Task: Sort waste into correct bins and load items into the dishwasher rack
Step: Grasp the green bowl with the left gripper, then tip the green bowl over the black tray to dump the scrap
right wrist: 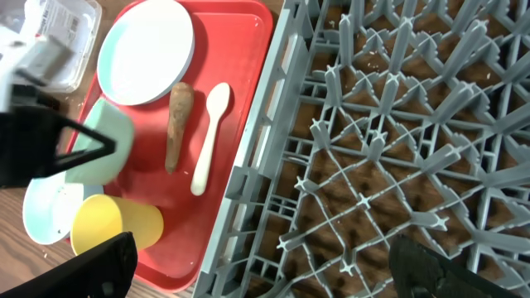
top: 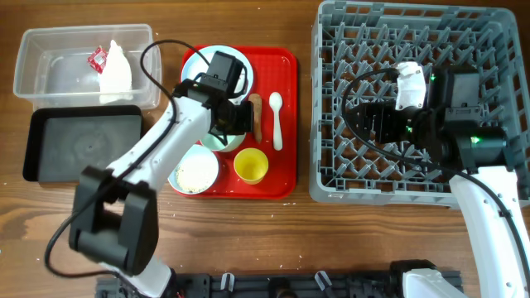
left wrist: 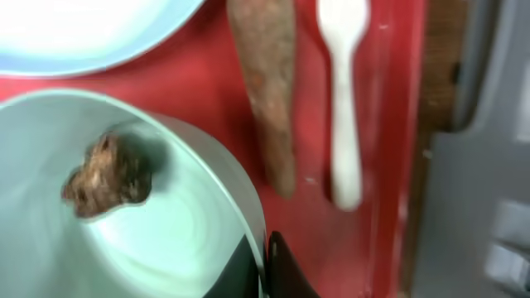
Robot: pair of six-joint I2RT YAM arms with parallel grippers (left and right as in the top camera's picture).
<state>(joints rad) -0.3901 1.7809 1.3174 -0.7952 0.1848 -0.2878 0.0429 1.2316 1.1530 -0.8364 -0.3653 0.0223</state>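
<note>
My left gripper [top: 234,118] is shut on the rim of the pale green bowl [left wrist: 166,223], one finger inside and one outside. A small brown lump [left wrist: 108,174] lies in that bowl. The brown food stick [left wrist: 267,91] and white spoon [left wrist: 344,108] lie beside it on the red tray [top: 286,66]. The pale blue plate [right wrist: 147,50], yellow cup [top: 251,165] and pale blue bowl with rice [top: 195,171] are also on the tray. Crumpled white paper with a red wrapper [top: 114,68] lies in the clear tub [top: 41,74]. My right gripper [right wrist: 265,269] is open and empty over the grey dishwasher rack [top: 497,25].
The black tray [top: 83,145] sits in front of the clear tub at the left. The rack's left wall [right wrist: 257,157] stands right beside the red tray. Cables run over the tub's corner and across the rack.
</note>
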